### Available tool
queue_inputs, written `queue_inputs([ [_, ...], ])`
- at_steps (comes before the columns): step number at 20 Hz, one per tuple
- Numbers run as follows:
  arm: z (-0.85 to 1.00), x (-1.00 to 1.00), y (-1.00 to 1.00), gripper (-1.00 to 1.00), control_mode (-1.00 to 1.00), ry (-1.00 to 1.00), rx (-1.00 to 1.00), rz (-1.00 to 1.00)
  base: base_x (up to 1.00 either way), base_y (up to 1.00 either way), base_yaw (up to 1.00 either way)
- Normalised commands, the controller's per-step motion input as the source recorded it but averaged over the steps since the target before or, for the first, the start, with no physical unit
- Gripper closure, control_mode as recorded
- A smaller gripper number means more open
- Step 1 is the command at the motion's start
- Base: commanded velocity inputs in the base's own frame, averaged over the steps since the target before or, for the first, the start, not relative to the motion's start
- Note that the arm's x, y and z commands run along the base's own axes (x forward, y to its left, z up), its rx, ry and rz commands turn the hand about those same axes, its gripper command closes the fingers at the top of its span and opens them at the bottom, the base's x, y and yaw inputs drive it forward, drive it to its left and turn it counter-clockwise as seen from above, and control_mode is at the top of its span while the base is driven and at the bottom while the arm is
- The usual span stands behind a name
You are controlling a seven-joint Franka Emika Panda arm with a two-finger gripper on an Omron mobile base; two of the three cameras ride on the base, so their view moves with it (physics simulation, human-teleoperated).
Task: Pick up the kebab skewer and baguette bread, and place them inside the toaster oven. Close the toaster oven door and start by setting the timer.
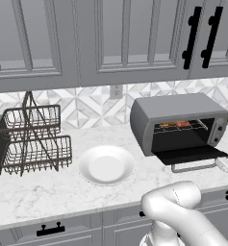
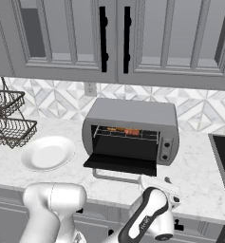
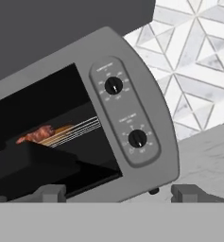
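- The oven [image 1: 180, 124] has tiny print around its two knobs [image 3: 114, 86], but it is too small to read.
- No other writing can be read.
- The surface [image 1: 48, 190] is white marble with grey veins.
- The wall [image 1: 86, 108] behind it has grey and white tiles in a star pattern, and a small socket [image 1: 116, 91] sits on it.
- Grey cupboards [image 1: 125, 38] hang above, and two of them have black handles [image 1: 191, 37].
- More grey cupboards [image 1: 72, 229] sit under the surface.
- The oven stands on the surface by the wall.
- Its door [image 2: 121, 164] hangs open and lies flat out in front.
- The door's grey bar handle [image 2: 115, 178] sticks out at the front edge.
- The skewer [image 3: 37, 134] and the bread [image 3: 61, 131] lie side by side on the wire rack [image 3: 80, 128] inside the oven.
- A white plate [image 1: 106, 164] sits on the surface to the left of the oven, with nothing on it.
- A wire basket rack [image 1: 33, 139] with two levels stands further left.
- A dark stove top [image 2: 223, 159] shows at the right edge in the right base view.
- The tool [image 3: 116, 193] is low, in front of the oven's right end, near the knobs.
- Its two tips [image 3: 191, 193] stand wide apart and hold nothing.
- The open door is just left of the tool.
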Motion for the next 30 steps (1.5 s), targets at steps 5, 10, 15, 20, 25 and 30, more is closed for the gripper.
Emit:
queue_inputs([
  [5,0.63,0.46,0.34,-1.00,-1.00,0.00,0.02,-0.04,0.00,0.00,0.00],
  [10,0.72,0.47,0.29,-1.00,-1.00,0.00,0.00,-0.05,0.00,0.00,0.00],
  [15,0.75,0.41,0.34,-1.00,-1.00,0.00,0.00,-0.07,0.00,0.00,0.00],
  [20,0.86,0.22,0.49,-1.00,-1.00,0.00,0.00,-0.12,0.00,0.00,0.00],
  [25,0.91,0.00,0.41,-1.00,-1.00,0.05,0.00,-0.15,0.00,0.00,0.00],
  [30,0.89,0.01,0.32,-1.00,-1.00,0.08,0.00,-0.11,0.00,0.00,0.00],
])
